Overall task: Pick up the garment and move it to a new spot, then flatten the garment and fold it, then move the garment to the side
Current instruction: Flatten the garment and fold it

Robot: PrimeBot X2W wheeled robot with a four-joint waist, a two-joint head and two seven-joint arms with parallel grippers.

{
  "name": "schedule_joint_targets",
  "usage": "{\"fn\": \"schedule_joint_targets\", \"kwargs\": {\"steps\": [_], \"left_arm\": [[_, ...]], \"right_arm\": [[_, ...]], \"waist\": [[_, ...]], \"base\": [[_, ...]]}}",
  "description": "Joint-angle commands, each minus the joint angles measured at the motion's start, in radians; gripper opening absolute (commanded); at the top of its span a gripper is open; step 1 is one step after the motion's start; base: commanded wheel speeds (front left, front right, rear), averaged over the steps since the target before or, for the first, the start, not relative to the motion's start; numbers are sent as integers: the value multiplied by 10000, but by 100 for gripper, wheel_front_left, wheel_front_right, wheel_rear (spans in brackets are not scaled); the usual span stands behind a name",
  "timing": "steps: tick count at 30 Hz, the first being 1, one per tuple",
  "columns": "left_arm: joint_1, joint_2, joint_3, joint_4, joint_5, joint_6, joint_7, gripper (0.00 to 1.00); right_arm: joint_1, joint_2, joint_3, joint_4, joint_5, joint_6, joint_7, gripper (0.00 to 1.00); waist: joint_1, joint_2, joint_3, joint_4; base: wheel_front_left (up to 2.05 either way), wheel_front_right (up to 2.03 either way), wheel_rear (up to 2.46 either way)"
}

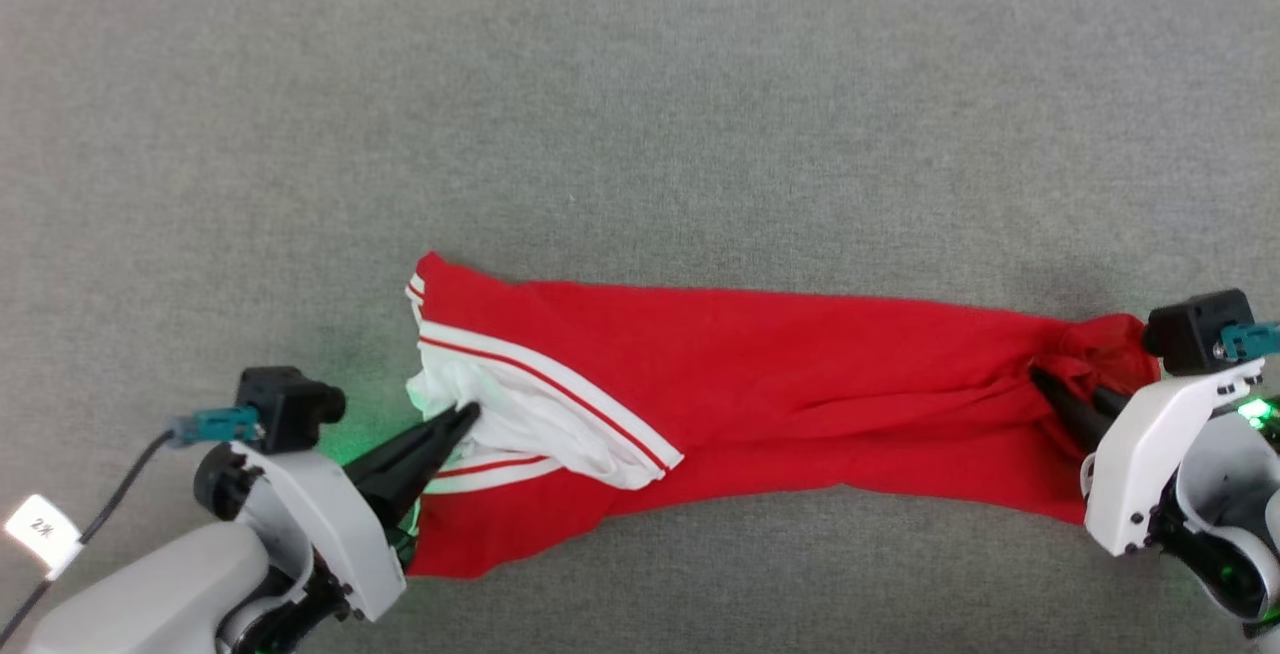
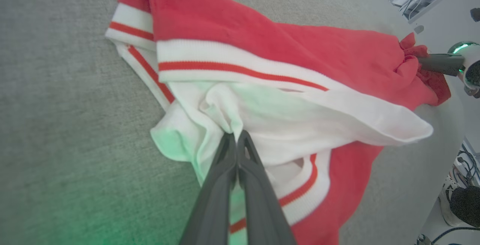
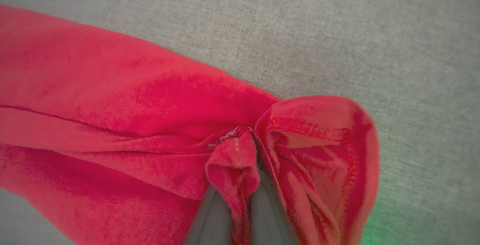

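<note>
The red garment lies long and thin on the grey surface, stretched between two claws. The left claw pinches its white sleeve. The right claw pinches the red end. It looks like flattening has begun. Folding and moving it aside are still to do.

Garment on surface (near side)

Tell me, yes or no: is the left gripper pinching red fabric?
No, the left gripper is shut on a white fold of the garment.
</note>
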Motion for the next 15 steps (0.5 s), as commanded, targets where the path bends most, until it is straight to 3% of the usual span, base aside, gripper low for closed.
{"fn": "schedule_joint_targets", "kwargs": {"steps": [1,2,3,9,15], "left_arm": [[212,43,227,-19,6,37,15,65],[303,68,436,-81,19,37,13,87],[412,87,630,-144,63,37,13,100],[1307,-36,2003,-384,453,36,13,100],[2412,-761,3833,-123,1081,36,14,100]], "right_arm": [[392,146,110,150,66,-14,7,100],[417,108,49,41,115,-14,-32,100],[485,54,-40,-67,158,-14,-78,100],[965,-233,-809,-819,389,-12,-4,100],[1657,-370,-1901,-1214,440,-12,329,100]], "waist": [[-1,0,-309,-3],[-1,0,-401,-1],[-1,0,-498,7],[-1,0,-980,200],[-1,0,-1244,607]], "base": [[0,0,0],[0,0,0],[0,0,0],[0,0,0],[0,0,0]]}}
